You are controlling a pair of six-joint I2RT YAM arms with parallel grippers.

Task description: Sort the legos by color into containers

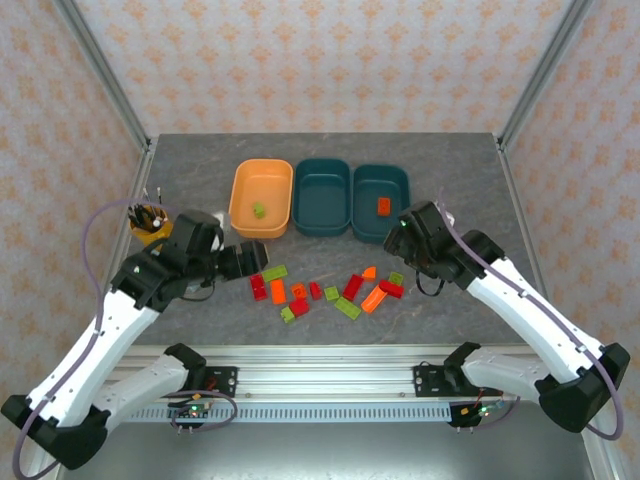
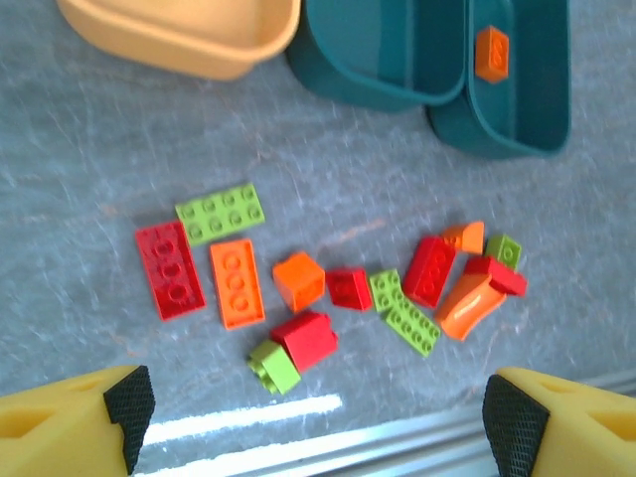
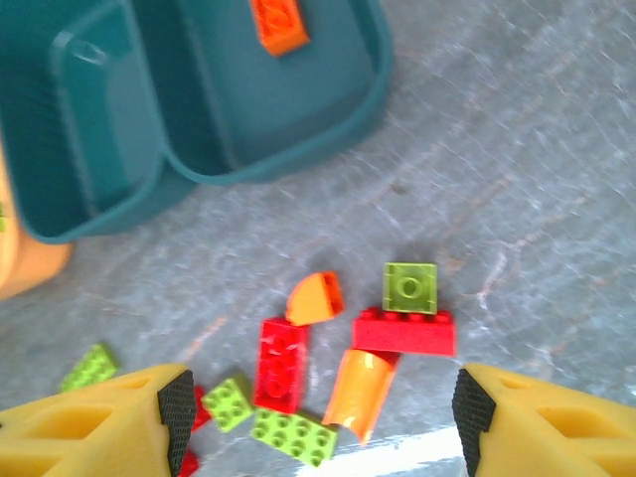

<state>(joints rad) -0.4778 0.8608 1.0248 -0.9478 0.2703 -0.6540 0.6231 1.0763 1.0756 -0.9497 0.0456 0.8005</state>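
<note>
Amid patterned walls (image 1: 320, 60), legos (image 1: 352, 287) on tabletop (image 1: 200, 165)

I take the middle tray (image 1: 322, 197) as my landmark. The left tray (image 1: 261, 198) sits just beside it on one side and the right tray (image 1: 381, 203) on the other, all in one row. A single brick (image 1: 259, 210) lies in the left tray, and a second brick (image 1: 383, 207) in the right tray. The loose bricks (image 1: 330, 290) lie scattered on the table (image 1: 450, 170) in front of the middle tray (toward my bases). The cup of tools (image 1: 148, 222) stands well to its left. My left gripper (image 1: 258, 262) hangs front-left of it, my right gripper (image 1: 393, 237) front-right.
</note>
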